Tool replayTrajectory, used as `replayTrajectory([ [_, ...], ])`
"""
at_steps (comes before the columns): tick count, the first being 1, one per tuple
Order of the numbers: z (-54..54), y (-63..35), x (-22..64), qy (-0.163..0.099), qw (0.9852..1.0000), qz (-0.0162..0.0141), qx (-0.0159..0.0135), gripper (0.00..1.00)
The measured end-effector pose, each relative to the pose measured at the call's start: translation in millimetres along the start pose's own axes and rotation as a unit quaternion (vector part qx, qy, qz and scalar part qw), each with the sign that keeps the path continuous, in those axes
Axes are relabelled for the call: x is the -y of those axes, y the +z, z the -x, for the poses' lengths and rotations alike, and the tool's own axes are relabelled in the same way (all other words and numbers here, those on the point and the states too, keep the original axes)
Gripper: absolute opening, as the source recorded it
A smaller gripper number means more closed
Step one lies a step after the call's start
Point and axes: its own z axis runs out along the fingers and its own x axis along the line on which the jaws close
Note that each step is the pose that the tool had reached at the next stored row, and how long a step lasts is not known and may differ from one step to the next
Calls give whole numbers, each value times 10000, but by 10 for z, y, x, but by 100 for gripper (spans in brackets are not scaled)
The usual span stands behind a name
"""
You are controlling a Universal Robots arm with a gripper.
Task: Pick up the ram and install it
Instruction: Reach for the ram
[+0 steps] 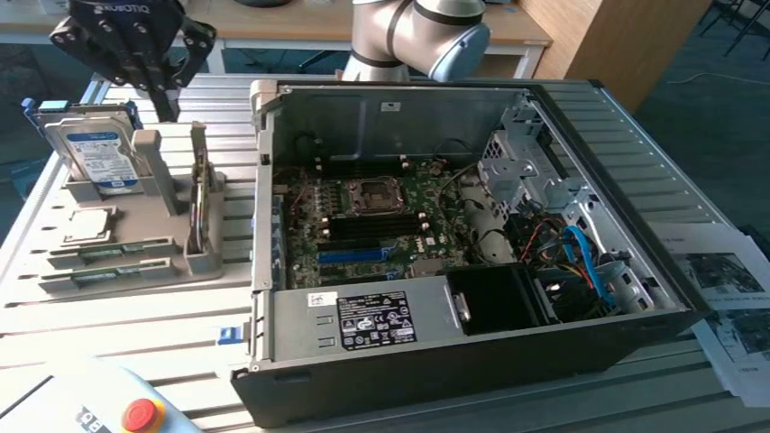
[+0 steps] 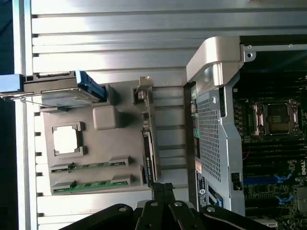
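Two green ram sticks lie flat side by side in slots at the near end of a grey holder. A third thin green board stands on edge along the holder's side nearest the computer. My gripper hangs above the holder's far end, over the table, with its fingers shut together and nothing between them. In the wrist view its tips sit just off one end of the upright board, apart from it.
On the holder, a hard drive with a blue-and-white label stands upright and a square silver processor lies flat. The open computer case shows its motherboard. A red stop button and papers lie near the table's edges.
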Motion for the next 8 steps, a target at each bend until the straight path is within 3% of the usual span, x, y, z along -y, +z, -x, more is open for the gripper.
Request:
replayTrajectory([
  [8,-281,-7,20,0,10000,0,0,11],
])
